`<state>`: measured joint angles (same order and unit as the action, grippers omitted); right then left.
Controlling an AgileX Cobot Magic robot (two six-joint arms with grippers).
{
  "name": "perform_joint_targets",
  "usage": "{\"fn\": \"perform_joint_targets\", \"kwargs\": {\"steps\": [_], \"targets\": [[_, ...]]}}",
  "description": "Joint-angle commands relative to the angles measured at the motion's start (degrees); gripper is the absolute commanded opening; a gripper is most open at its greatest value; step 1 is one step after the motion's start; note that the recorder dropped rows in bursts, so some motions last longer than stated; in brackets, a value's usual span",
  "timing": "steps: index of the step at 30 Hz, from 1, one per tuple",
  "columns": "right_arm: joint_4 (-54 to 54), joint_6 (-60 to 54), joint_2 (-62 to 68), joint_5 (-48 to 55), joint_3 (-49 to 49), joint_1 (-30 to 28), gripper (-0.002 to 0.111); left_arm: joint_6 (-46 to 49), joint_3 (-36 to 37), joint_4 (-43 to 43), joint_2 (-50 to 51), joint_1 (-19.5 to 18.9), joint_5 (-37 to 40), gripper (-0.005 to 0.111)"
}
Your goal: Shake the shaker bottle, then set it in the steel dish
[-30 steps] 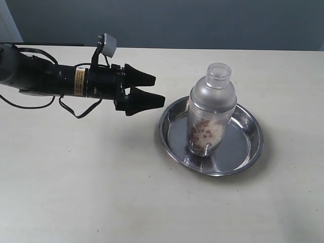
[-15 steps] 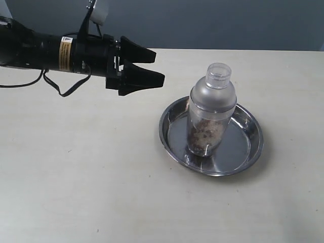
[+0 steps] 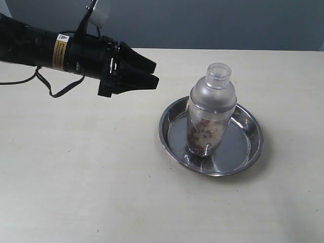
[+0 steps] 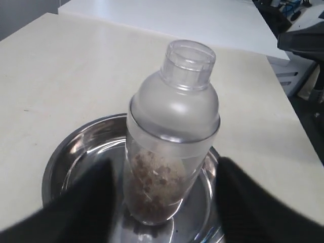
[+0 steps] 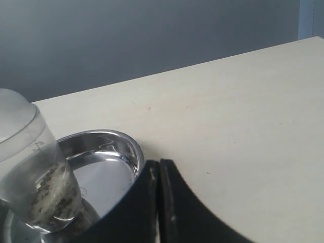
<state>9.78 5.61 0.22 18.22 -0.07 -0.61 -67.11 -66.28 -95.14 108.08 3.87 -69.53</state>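
The shaker bottle (image 3: 212, 109) stands upright in the steel dish (image 3: 251, 132), brown granules in its lower half and its cap on top. My left gripper (image 3: 156, 74) hovers in the air to the left of the dish, open and empty, pointing at the bottle without touching it. In the left wrist view the bottle (image 4: 172, 131) and dish (image 4: 76, 152) lie ahead between the spread dark fingers (image 4: 81, 202). My right gripper (image 5: 159, 167) is shut with nothing between its fingers, beside the dish (image 5: 114, 149) and the bottle (image 5: 30, 172); the exterior view does not show it.
The pale tabletop (image 3: 101, 177) surrounds the dish, with a grey wall behind. A black cable (image 3: 55, 91) hangs under the left arm. Dark equipment (image 4: 304, 35) stands beyond the table's far edge in the left wrist view.
The left arm has risen and its jaws have narrowed a little. The bottle and the dish have not moved.
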Motion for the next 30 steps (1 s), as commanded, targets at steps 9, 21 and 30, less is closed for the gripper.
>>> {"fn": "perform_joint_targets", "kwargs": {"steps": [9, 21, 30], "targets": [[-0.08, -0.36, -0.22, -0.69, 0.07, 0.10, -0.001, -2.07, 0.46, 2.48, -4.18, -2.09, -0.43, 0.000], [-0.08, -0.36, -0.22, -0.69, 0.07, 0.10, -0.001, 6.40, 22.20, 19.10, -27.77, -7.85, 16.16, 0.000], [-0.08, -0.36, -0.22, -0.69, 0.07, 0.10, -0.001, 13.03, 37.48, 29.96, -53.23, -7.74, 35.15, 0.000]]}}
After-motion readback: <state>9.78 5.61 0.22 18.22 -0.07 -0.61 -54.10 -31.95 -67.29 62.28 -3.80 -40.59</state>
